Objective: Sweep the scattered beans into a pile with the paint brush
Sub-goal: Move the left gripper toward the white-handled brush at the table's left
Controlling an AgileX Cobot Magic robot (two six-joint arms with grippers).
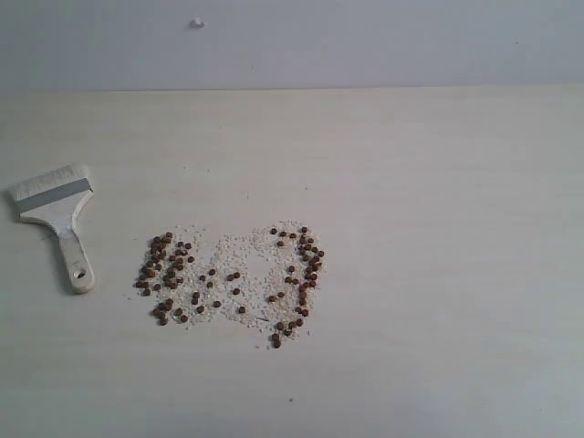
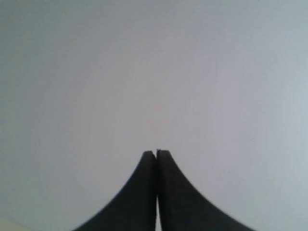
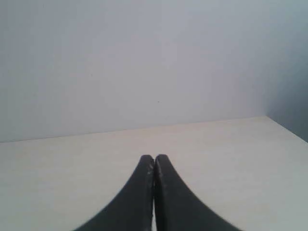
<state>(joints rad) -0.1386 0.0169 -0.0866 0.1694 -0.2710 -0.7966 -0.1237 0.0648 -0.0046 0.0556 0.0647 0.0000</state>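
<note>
Showing, in the exterior view, tiny reddish-brown beans (image 1: 167,263) strewn mid-counter (image 1: 456,228) among whitish grains (image 1: 251,265), thickest at both flanks; brush (image 1: 60,219) flat to their left, apart. Showing, from the wrists only, left hand (image 2: 156,152) and right hand (image 3: 154,156) clenched, empty.

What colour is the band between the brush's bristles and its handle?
Silver-grey metal, on the paint brush; the exterior view shows it best.
</note>
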